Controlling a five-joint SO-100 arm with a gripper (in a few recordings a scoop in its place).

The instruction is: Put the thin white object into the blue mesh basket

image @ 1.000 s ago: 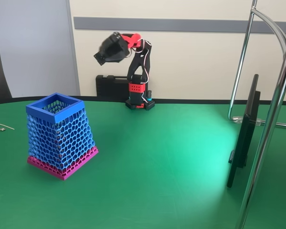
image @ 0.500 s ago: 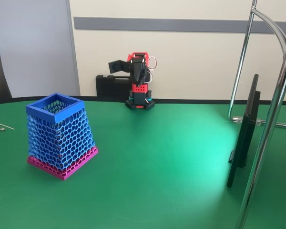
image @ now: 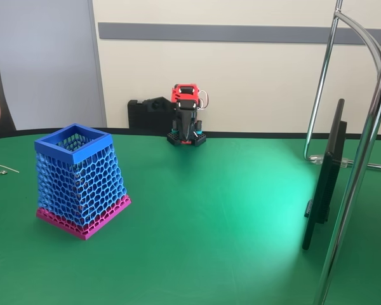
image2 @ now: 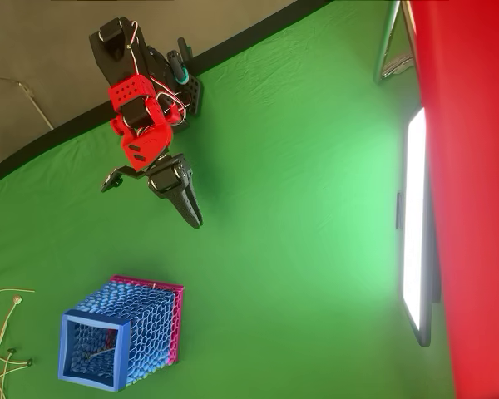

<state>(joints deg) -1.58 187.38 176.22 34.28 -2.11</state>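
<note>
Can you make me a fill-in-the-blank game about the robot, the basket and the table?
1. The mesh basket has a blue rim and a ____ base.
2. The table is covered in ____ cloth.
3. In the overhead view, a thin white object lies ____ the basket.
4. The robot's pincer holds ____.

Missing words: pink; green; inside; nothing

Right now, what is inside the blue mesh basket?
In the overhead view, a thin white object lies slanted inside the blue mesh basket, seen through its open top. The mesh walls cover its lower end, so I cannot tell where it rests. The fixed view shows nothing of the inside.
</note>
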